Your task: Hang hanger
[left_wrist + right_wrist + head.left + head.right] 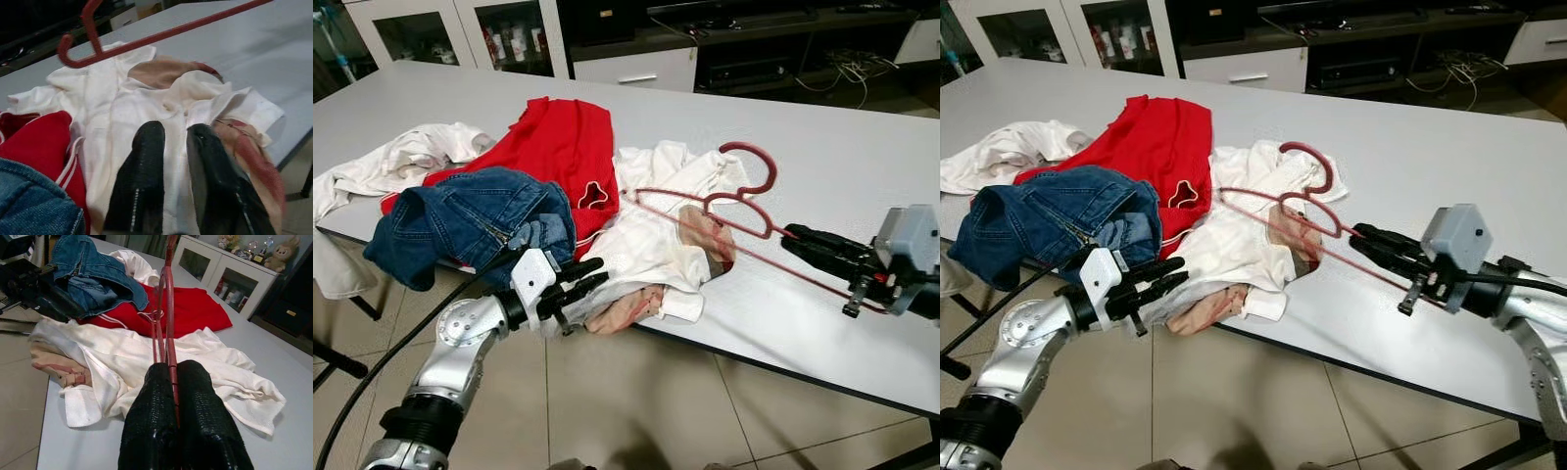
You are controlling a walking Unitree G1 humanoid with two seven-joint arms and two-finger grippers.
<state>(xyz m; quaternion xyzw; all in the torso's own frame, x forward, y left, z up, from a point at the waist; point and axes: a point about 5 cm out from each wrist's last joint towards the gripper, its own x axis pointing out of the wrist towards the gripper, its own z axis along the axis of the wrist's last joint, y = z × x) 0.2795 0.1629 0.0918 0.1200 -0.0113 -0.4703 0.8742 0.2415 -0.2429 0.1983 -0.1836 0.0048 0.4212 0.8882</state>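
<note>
Nearest, at the table's front edge: left gripper, black fingers almost together with a thin gap, nothing between them, aimed at the hem of the white shirt. Beside it, a beige garment with red trim drooping over the edge.

To the right, over the bare grey table: right gripper, fingers pressed together on the sloping shoulder arm of the red wire hanger. In the right wrist view, thin red rods running out from between the closed fingertips.

Hanger held in the air above the white shirt, hook curled toward the far side, all of it held up by the grip, clear of the cloth.

Handling, as a judgement: light, thin and stiff, yet likely springy under sideways load; smooth coating, so prone to twisting or slipping in a narrow pinch. Best hold probably close to the neck under the hook, or mid-bar, to stop swinging; the present grip near one end likely to leave the hook end drooping. Some risk of the hook snagging the shirt if lowered.

Further left: crumpled blue jeans, then a red garment with white piping, then another white cloth.

Beyond the table: glass-fronted cabinets.

No readable writing, brand or label anywhere; a plush toy and small trophies on top of the cabinet.
</note>
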